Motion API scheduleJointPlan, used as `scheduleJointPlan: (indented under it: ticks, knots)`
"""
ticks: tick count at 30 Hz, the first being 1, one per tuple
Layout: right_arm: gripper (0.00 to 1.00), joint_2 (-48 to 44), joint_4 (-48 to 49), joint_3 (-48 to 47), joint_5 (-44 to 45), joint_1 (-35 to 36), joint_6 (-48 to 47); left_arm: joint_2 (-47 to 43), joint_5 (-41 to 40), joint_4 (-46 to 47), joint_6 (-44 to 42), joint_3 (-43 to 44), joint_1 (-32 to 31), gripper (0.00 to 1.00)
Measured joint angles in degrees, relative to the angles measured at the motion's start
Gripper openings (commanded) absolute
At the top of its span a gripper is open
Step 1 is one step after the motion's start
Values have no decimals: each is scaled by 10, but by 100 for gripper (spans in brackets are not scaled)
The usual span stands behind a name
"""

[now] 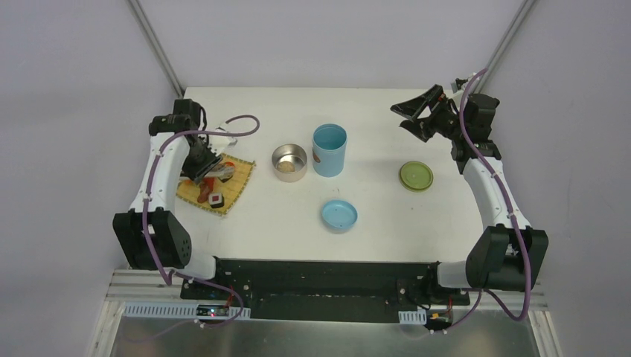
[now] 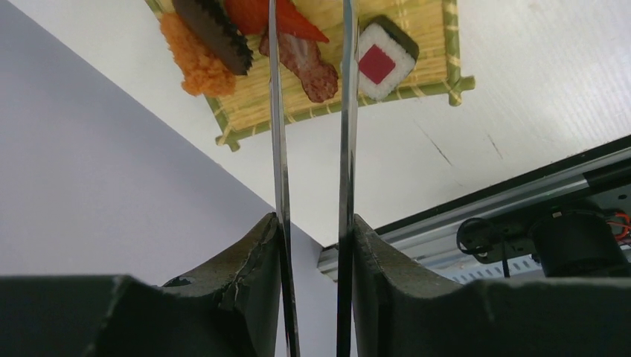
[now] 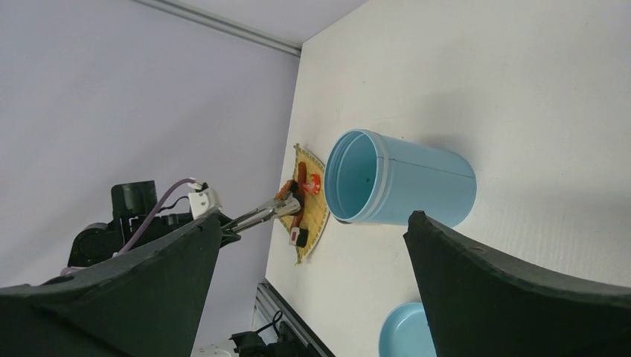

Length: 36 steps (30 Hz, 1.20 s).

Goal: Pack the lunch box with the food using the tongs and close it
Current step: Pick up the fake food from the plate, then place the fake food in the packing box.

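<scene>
My left gripper (image 1: 199, 161) (image 2: 315, 219) is shut on the silver tongs (image 2: 279, 149), one finger pressing on each arm. The tongs' arms reach over the bamboo mat (image 2: 417, 93) and straddle a brown sausage-like piece (image 2: 311, 68). Beside it lie a white sushi block with a red centre (image 2: 383, 59), an orange shrimp (image 2: 195, 58) and a dark ridged piece (image 2: 216, 30). The steel bowl (image 1: 289, 162) and the light-blue cylinder (image 1: 329, 149) (image 3: 402, 182) stand uncovered mid-table. My right gripper (image 1: 418, 113) (image 3: 312, 217) hangs open and holds nothing at the far right.
The blue lid (image 1: 339, 216) (image 3: 405, 331) lies in front of the cylinder. The olive-green lid (image 1: 416, 176) lies to the right, below my right gripper. A purple cable loop (image 1: 242, 123) hangs by the left wrist. The black base rail (image 1: 312, 271) runs along the near edge.
</scene>
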<state>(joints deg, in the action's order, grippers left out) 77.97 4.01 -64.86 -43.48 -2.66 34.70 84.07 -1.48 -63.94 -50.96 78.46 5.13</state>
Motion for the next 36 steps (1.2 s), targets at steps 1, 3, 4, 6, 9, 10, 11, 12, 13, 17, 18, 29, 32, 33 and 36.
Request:
scheduleJointPlan:
  ticks: [1, 3, 4, 6, 9, 10, 11, 12, 13, 17, 18, 29, 32, 33, 36]
  knots:
    - [99, 0, 0, 0, 0, 0, 0, -3, 3, -6, 5, 11, -7, 23]
    - [99, 0, 0, 0, 0, 0, 0, -8, 12, -13, 15, 35, -24, 23]
    - [99, 0, 0, 0, 0, 0, 0, -9, 15, -17, 22, 48, -34, 23]
    - [99, 0, 0, 0, 0, 0, 0, -10, 23, -23, 35, 70, -56, 23]
    - [99, 0, 0, 0, 0, 0, 0, -9, 36, -25, 60, 100, -104, 24]
    - [99, 0, 0, 0, 0, 0, 0, -9, 42, -24, 70, 109, -119, 24]
    - [99, 0, 0, 0, 0, 0, 0, -8, 50, -24, 81, 120, -136, 24]
    - [99, 0, 0, 0, 0, 0, 0, -6, 56, -22, 89, 129, -148, 23]
    - [99, 0, 0, 0, 0, 0, 0, -3, 61, -19, 99, 138, -160, 24]
    - [99, 0, 0, 0, 0, 0, -3, 27, 74, -1, 130, 166, -193, 24]
    - [99, 0, 0, 0, 0, 0, -4, 36, 74, 3, 135, 169, -199, 24]
    - [99, 0, 0, 0, 1, -4, -10, 147, 85, 37, 174, 197, -243, 26]
    - [99, 0, 0, 0, 2, -6, -11, 156, 85, 41, 175, 205, -248, 27]
    - [99, 0, 0, 0, 2, -7, -11, 158, 85, 42, 175, 207, -250, 27]
    - [99, 0, 0, 0, 2, -9, -11, 161, 84, 47, 173, 207, -251, 27]
